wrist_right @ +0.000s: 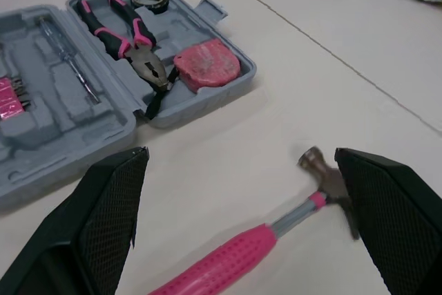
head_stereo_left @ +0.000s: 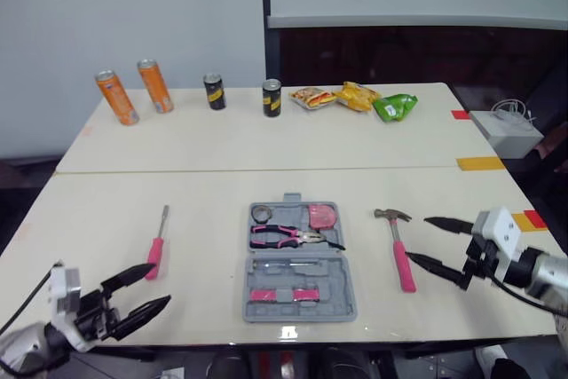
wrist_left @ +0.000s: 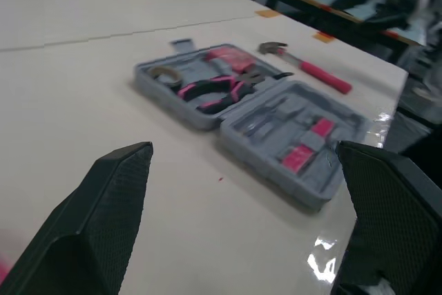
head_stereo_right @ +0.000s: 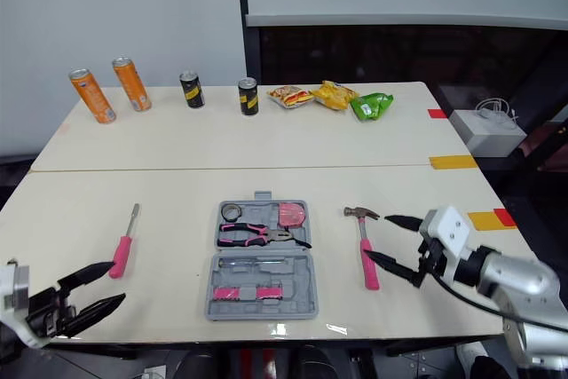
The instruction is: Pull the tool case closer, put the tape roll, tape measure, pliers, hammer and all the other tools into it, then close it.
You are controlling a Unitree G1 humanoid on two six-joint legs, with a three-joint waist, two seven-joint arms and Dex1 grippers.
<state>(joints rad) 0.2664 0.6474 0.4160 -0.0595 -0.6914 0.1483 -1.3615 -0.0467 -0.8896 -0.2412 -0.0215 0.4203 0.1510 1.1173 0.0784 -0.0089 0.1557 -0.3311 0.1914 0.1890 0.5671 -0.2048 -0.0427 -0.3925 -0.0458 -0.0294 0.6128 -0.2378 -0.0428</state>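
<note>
Left eye view: at the table's near edge the left gripper [head_stereo_left: 160, 284] hangs empty with fingers spread, near the pink-handled screwdriver [head_stereo_left: 157, 250]. The right gripper [head_stereo_left: 417, 239], also spread and empty, is just beside the hammer [head_stereo_left: 401, 250]. Between them the grey tool case [head_stereo_left: 333, 286] lies open, holding pliers [head_stereo_left: 280, 236], tape roll [head_stereo_left: 261, 213] and tape measure [head_stereo_left: 321, 216]. Farther back stand four cans [head_stereo_left: 272, 97] and three snack bags [head_stereo_left: 356, 96].

I see a lab-like test room: two pale rectangular tables [head_stereo_left: 177, 144] butted together, a plain white wall [head_stereo_left: 133, 6], a yellow tape strip [head_stereo_left: 480, 163], orange drink cans [head_stereo_left: 117, 97] lined up.
</note>
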